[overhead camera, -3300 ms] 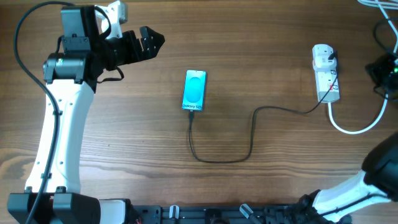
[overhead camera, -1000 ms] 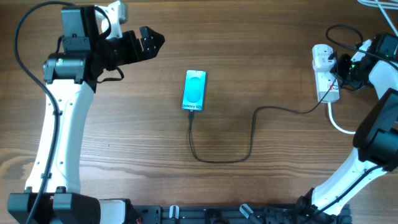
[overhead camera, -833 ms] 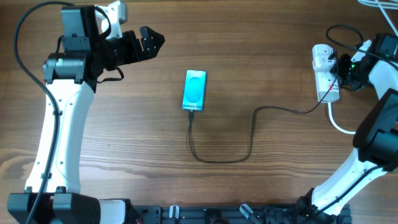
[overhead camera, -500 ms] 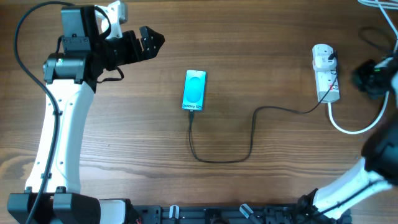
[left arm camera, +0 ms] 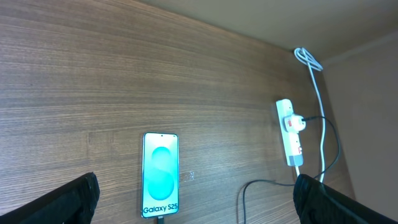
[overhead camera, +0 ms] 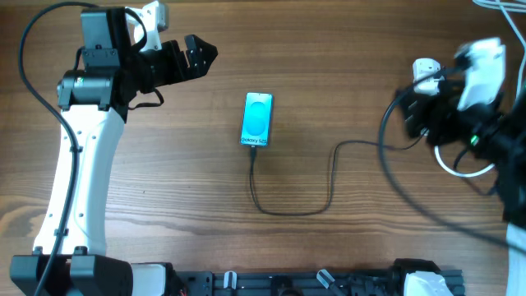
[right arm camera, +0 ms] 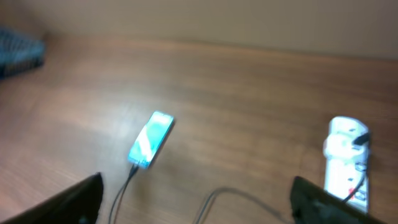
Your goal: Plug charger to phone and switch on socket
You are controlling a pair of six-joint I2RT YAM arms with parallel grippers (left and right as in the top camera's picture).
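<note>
The table (overhead camera: 164, 205) is brown wood, its grain running left to right. A black rail (overhead camera: 271, 284) with small pale clips lines its near edge. Beyond the far edge stands a plain beige wall (left arm camera: 249, 15). In the right wrist view, a blurred dark blue object (right arm camera: 18, 53) lies at the far left, too smeared to identify.

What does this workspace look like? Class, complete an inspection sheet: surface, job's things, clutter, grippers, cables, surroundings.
Surface: wooden table, bare grain.
Job's things: phone face up, screen lit; socket with a plug in it.
Clutter: a blurred dark blue object.
Grippers: left gripper open, holding nothing; right gripper open, arm blurred beside the socket.
Cables: charger meets the phone's short edge and loops across to the socket; white lead beyond it.
Surroundings: plain wall.
</note>
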